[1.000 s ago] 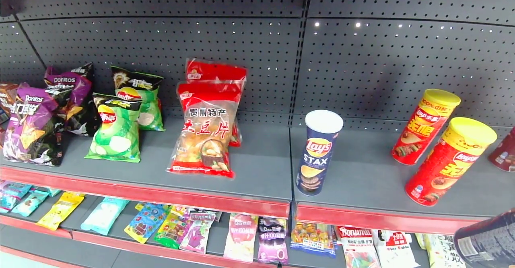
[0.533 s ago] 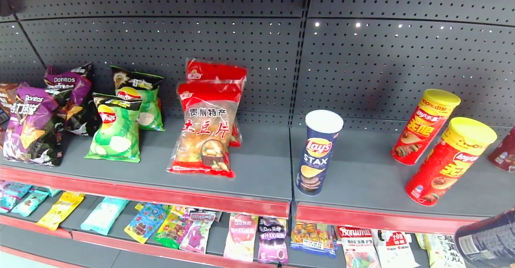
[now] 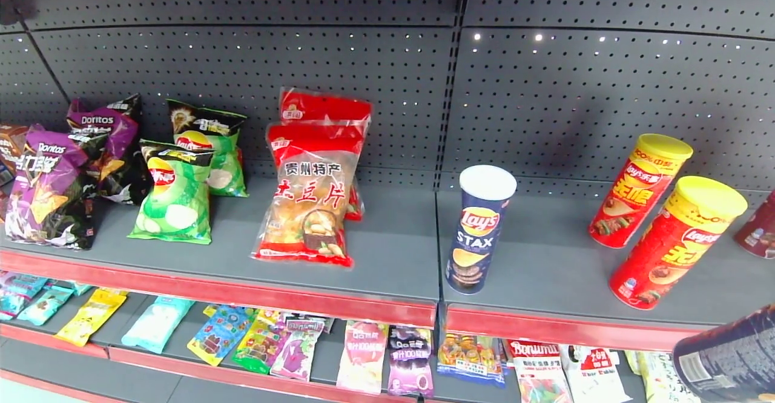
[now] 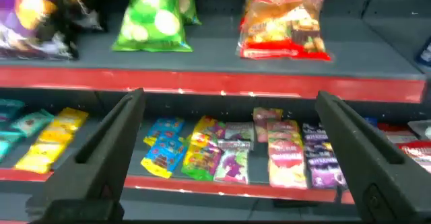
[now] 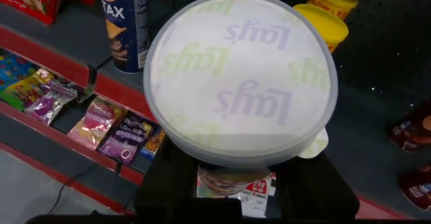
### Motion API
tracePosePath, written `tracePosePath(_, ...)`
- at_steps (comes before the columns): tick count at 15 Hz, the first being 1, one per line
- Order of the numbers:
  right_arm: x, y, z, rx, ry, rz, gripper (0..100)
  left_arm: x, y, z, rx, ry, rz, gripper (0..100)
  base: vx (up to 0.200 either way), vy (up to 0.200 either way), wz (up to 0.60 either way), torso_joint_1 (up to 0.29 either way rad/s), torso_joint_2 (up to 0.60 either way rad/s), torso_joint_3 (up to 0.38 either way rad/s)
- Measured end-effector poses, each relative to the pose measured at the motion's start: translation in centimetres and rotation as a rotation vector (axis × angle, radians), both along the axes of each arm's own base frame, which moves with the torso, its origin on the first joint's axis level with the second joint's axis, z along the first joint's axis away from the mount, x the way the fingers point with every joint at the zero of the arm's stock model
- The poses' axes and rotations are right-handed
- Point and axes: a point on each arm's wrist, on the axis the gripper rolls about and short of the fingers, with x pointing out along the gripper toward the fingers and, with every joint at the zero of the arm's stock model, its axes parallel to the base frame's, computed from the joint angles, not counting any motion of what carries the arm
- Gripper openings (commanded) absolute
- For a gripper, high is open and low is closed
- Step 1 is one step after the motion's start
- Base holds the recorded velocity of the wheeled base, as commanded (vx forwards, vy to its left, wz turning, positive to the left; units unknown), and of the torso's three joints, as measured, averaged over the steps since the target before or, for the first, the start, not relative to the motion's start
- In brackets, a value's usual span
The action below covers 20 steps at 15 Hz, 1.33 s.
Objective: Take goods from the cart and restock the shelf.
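The dark chip can [image 5: 240, 76], with a pale round lid facing the right wrist camera, is pinched between the black fingers of the right gripper [image 5: 239, 183]. In the head view the can [image 3: 729, 360] hangs tilted at the lower right, in front of and below the red front lip [image 3: 563, 330] of the upper shelf [image 3: 545, 270], touching nothing on it.

The task looks partly done. 1 matching blue can [image 3: 478, 230] stands upright near the front of the right-hand bay. 2 red cans with yellow lids [image 3: 642, 191] [image 3: 678, 242] stand further right, 1 behind the other. The held can is picked up but not yet placed. How many goods are left to shelve cannot be told.

Bare shelf lies between the blue can and the red cans, and behind the blue can as far as the pegboard back wall [image 3: 575, 100]. That gap is probably the easiest landing spot. The can must first rise above the lip, then pass between standing cans that could tip if nudged. A dark red can [image 3: 758, 227] sits at the far right edge.

The left gripper [image 4: 229, 103] is spread wide and empty, facing the lower shelf of small packets [image 4: 229, 157]. Red [image 3: 309, 209], green [image 3: 175, 194] and purple bags [image 3: 48, 185] stand in the left bay.
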Motion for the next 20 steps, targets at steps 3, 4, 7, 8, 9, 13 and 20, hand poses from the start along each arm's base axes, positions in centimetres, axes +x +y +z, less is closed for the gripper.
tracePosePath(3, 1.5, 0.1, 1.2, 0.004, 0.024, 0.021, 0, 0.0, 0.0, -0.4, 0.0, 0.005, 0.003, 100, 0.0, 0.0, 0.0, 0.0, 0.0, 0.0)
tracePosePath(4, 2.3, 0.2, 1.8, 0.009, 0.022, 0.041, 0, 0.0, 0.0, -0.5, 0.0, 0.006, 0.003, 100, 0.0, 0.0, 0.0, 0.0, 0.0, 0.0)
tracePosePath(7, 5.3, 0.9, 3.2, 0.024, 0.009, 0.129, 0, 0.0, 0.0, -0.5, 0.0, 0.006, 0.002, 100, 0.0, 0.0, 0.0, 0.0, 0.0, 0.0)
tracePosePath(8, 6.3, 1.2, 3.4, 0.024, 0.013, 0.156, 0, 0.0, 0.0, -0.5, 0.001, 0.006, 0.002, 100, 0.0, 0.0, 0.0, 0.0, 0.0, 0.0)
tracePosePath(9, 7.2, 1.6, 3.6, 0.024, 0.024, 0.182, 0, 0.0, 0.0, -0.5, 0.0, 0.006, 0.002, 100, 0.0, 0.0, 0.0, 0.0, 0.0, 0.0)
tracePosePath(13, 9.9, 2.8, 3.8, 0.015, 0.091, 0.235, 0, 0.0, 0.0, -0.5, 0.001, 0.006, 0.003, 100, 0.0, 0.0, 0.0, 0.0, 0.0, 0.0)
tracePosePath(20, 13.2, 3.9, 4.7, -0.007, 0.133, 0.189, 0, 0.0, 0.0, -0.5, 0.001, 0.006, 0.003, 100, 0.0, 0.0, 0.0, 0.0, 0.0, 0.0)
